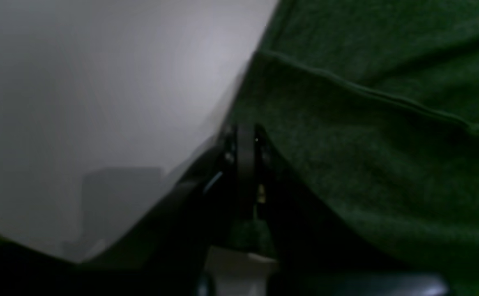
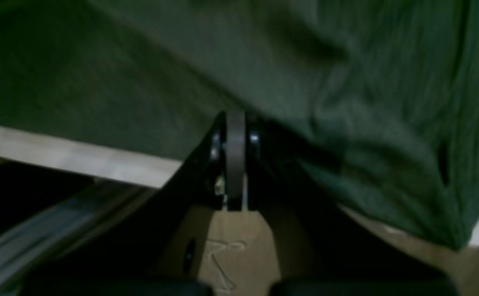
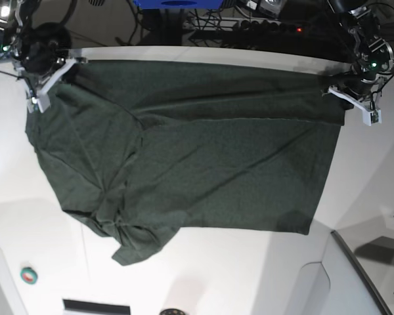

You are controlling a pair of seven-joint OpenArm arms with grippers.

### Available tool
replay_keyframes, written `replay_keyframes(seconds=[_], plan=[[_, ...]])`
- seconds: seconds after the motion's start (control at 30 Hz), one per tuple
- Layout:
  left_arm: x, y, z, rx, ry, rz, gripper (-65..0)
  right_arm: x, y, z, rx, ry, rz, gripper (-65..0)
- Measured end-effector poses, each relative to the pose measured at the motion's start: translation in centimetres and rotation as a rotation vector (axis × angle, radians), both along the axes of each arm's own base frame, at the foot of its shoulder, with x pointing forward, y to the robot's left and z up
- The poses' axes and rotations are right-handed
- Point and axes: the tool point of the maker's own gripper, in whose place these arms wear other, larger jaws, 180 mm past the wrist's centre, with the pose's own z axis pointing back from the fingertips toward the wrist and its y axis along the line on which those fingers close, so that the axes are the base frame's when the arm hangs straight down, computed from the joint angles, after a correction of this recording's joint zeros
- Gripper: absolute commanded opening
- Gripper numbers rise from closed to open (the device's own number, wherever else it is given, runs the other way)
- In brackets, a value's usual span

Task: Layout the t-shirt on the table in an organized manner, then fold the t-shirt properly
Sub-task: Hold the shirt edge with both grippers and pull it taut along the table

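- The t-shirt (image 3: 197,157) covered the middle of the table (image 3: 249,275) from the far edge almost to the near part.
- Bare white surface stayed free in front of it and on both sides.
- A raised panel (image 3: 364,275) blocked the near right corner.
- A small round red and green object (image 3: 29,275) lay near the left front.
- Cables and equipment (image 3: 249,20) crowded the space behind the far edge.

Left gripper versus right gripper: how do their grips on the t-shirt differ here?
The left gripper pinches a flat, fairly smooth corner of the t-shirt; the right gripper holds the end that hangs bunched and creased. White table lies beside the left gripper; cloth fills the upper part of the right wrist view. Both are shut on the far edge, stretching it between them.
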Motion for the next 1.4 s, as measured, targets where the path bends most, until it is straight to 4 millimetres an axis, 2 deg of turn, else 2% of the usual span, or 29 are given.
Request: replay_keyframes(seconds=[0.13,0.3,0.43,0.57,0.63,0.7,0.83,0.93,1.03,1.2,1.3,1.4], plan=[[0.0,0.8,-0.4,0.011,-0.045,0.009,-65.0,1.2,-0.3,0.1,0.006,-0.054,-0.023,-65.0],[-0.2,1.4,-0.5,0.016,-0.045,0.011,-65.0,0.9,-1.6,-0.4,-0.019,-0.030,-0.017,-65.0],[-0.3,1.5,-0.4,0.020,-0.046,0.012,-65.0,2.0,-3.6,-0.5,-0.064,-0.035,-0.039,-65.0],[-0.3,1.6,-0.4,0.022,-0.045,0.010,-65.0,1.6,-5.2,-0.8,-0.096,-0.015,-0.067,-65.0],[-0.5,1.6,-0.2,0.030,-0.033,0.004,-65.0,1.5,-5.3,-0.9,-0.096,-0.008,-0.068,-65.0],[-0.6,1.7,0.9,0.060,-0.050,-0.010,-65.0,1.9,-5.3,-0.3,-0.106,-0.024,-0.057,-65.0],[-0.6,1.7,3.2,0.116,-0.083,-0.038,-65.0,1.9,-4.8,3.0,-0.151,-0.116,-0.007,-65.0],[-0.2,1.1,4.2,0.124,-0.118,-0.050,-65.0,1.3,-3.6,2.9,-0.130,-0.103,-0.012,-65.0],[-0.2,-0.2,3.2,0.088,-0.114,-0.044,-65.0,1.6,-3.4,2.0,-0.108,-0.097,-0.024,-65.0],[1.1,-1.3,1.5,0.020,-0.114,-0.016,-65.0,1.4,-3.7,-1.4,-0.060,-0.007,-0.071,-65.0],[1.1,-1.4,0.3,-0.004,-0.094,-0.006,-65.0,1.7,-3.8,-1.8,-0.039,-0.015,-0.094,-65.0],[-0.2,-1.2,-0.6,-0.013,-0.068,0.001,-65.0,1.0,-4.5,-1.8,-0.053,-0.007,-0.086,-65.0]])
